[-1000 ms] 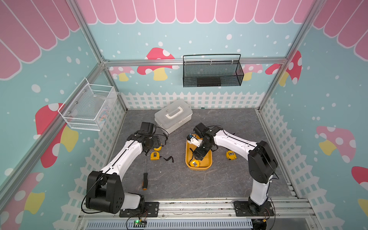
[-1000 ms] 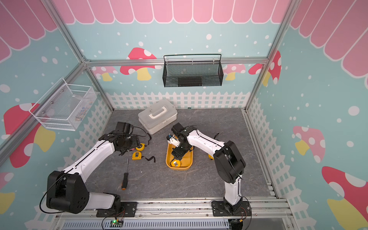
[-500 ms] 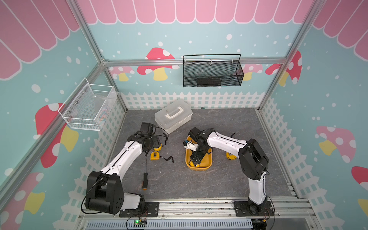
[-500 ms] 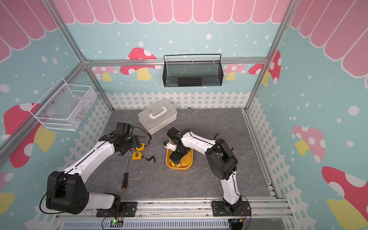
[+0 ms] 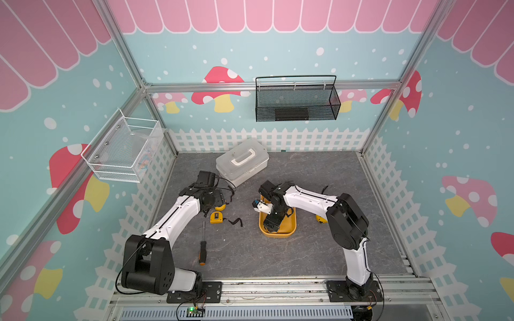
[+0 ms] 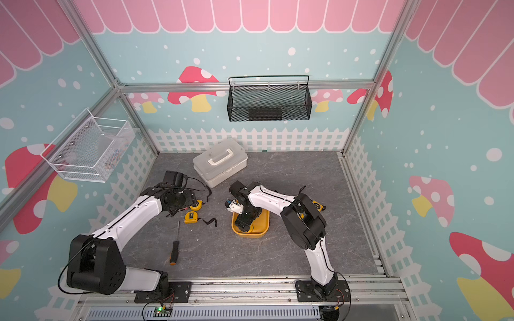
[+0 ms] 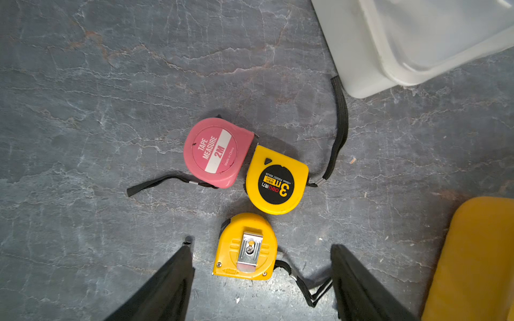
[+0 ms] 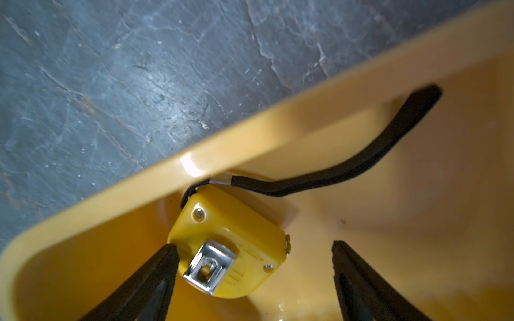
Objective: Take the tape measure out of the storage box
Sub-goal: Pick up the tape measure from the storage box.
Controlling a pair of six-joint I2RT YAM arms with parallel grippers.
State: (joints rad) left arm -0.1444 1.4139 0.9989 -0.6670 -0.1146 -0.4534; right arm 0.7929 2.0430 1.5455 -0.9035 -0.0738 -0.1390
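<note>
At the left of the frame in both top views, a white wire basket [image 5: 119, 151] is hanging on the side wall. Left of centre, a screwdriver [image 5: 202, 251] is lying on the grey bench [image 5: 250, 258]. Beyond it the left gripper [image 7: 261, 246] is hovering with its jaws standing open and holding nothing. Three measures are lying close together beneath it: a pink tape measure [image 7: 215, 152] touching a yellow 3m tape measure [image 7: 276, 180], and a clip-up yellow tape measure [image 7: 244, 247] just beside them. A white lidded case [image 5: 242, 161] is sitting mid-frame. Right of centre, the right gripper [image 8: 253, 246] is reaching down into the yellow-orange storage box [image 5: 279, 235], jaws spread wide on either side of the tape measure [image 8: 236, 222]. That one is lying clip-up inside the box close to its wall, ungripped, its black strap [image 8: 333, 178] trailing over the box floor. One jaw tip is sitting at its edge, the other well clear. Above, a black mesh basket [image 5: 296, 100] is hanging on the back wall.
</note>
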